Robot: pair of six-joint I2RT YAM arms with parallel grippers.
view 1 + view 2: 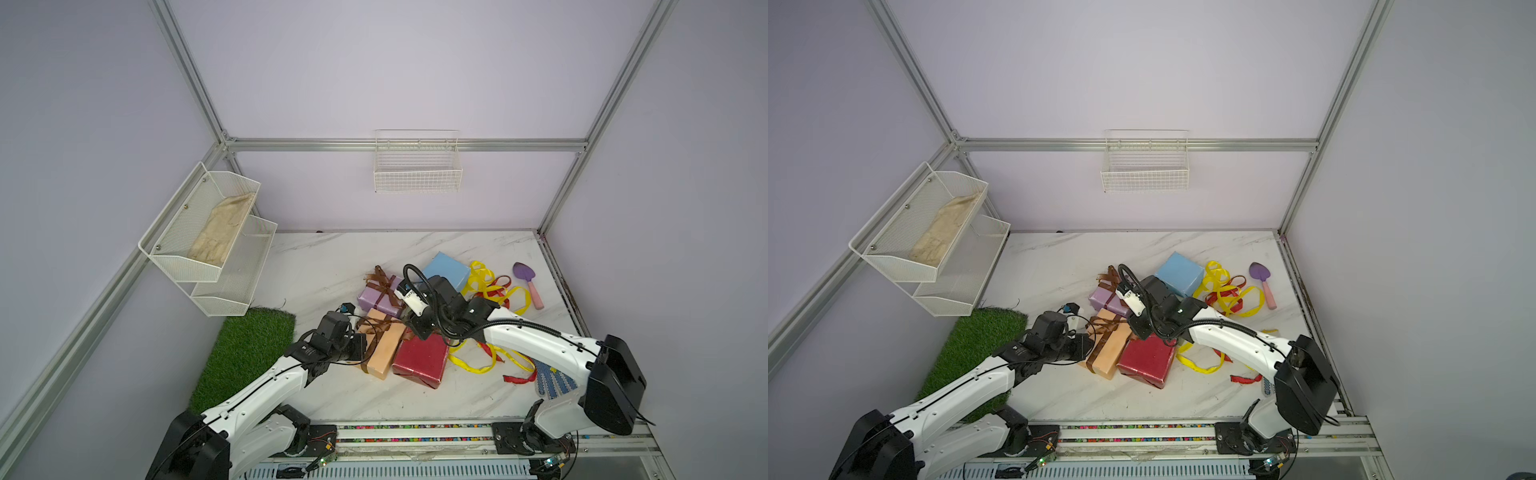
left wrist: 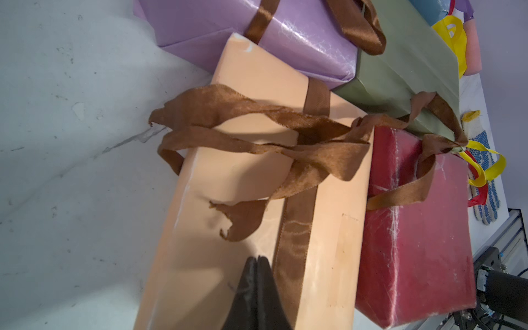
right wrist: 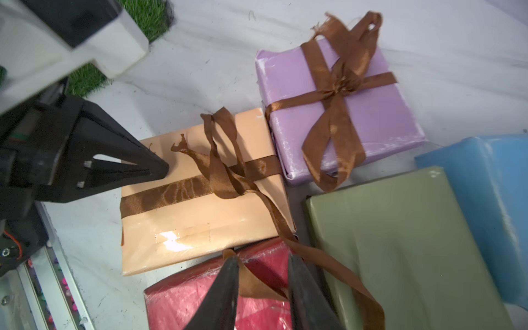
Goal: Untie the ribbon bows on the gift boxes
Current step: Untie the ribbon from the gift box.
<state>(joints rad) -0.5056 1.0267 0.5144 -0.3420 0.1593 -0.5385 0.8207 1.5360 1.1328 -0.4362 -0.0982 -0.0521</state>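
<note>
Brown satin ribbon [image 3: 223, 171], in a loose bow, crosses the peach box [image 3: 200, 225] mid-table. Lilac box [image 3: 371, 120], its bow [image 3: 338, 85] tied, sits at the peach box's 12 o'clock; red box [image 1: 422, 361] at 4. Left gripper [image 2: 257, 271]: tips together, at the peach box's edge. Right gripper [image 3: 263, 274]: jaws parted, a ribbon tail between them. Mesh shelf [image 1: 174, 249]: beige cloth [image 1: 222, 232] in the upper tier.

Both top views: soft, even, slightly dim light, weak shadows on tabletop [image 1: 332, 257]. Wrist views brighter; glare on peach box [image 3: 205, 225], sheen on lilac box [image 3: 371, 114]; left tool [image 2: 258, 258] blurred, dark.
</note>
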